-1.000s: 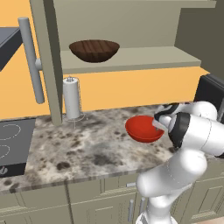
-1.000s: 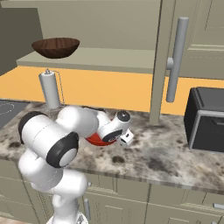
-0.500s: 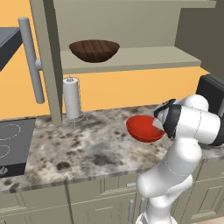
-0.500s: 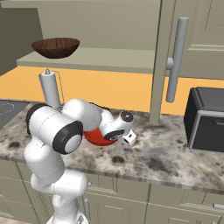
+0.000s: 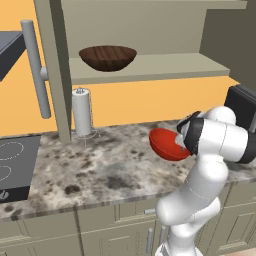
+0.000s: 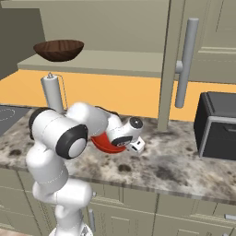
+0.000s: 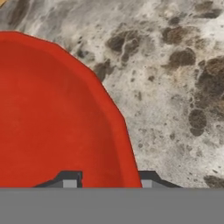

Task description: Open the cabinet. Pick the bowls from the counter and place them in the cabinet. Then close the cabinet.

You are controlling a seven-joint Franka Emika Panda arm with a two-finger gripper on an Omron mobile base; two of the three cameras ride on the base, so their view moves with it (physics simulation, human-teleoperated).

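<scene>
The red bowl (image 5: 166, 144) is tilted just above the counter (image 5: 100, 167), at its right part. My gripper (image 7: 109, 179) straddles the bowl's rim, one fingertip (image 7: 70, 180) inside and the other outside, shut on the wall. From the right base view the red bowl (image 6: 107, 144) peeks out under my hand. The brown bowl (image 5: 107, 57) rests on the inner shelf (image 5: 165, 67) of the cabinet, whose doors stand open. The same brown bowl (image 6: 58, 49) sits at the shelf's left end in the right base view.
A paper towel holder (image 5: 82, 112) stands at the back of the counter, left of the red bowl. A black stovetop (image 5: 12, 165) lies at the far left. A black appliance (image 6: 216, 124) stands at the right. The open cabinet doors and their bar handles (image 6: 184, 60) jut out above.
My fingers have closed onto the red bowl's rim. The bowl, lying flat before, now tips up on one side. My arm has risen a little.
</scene>
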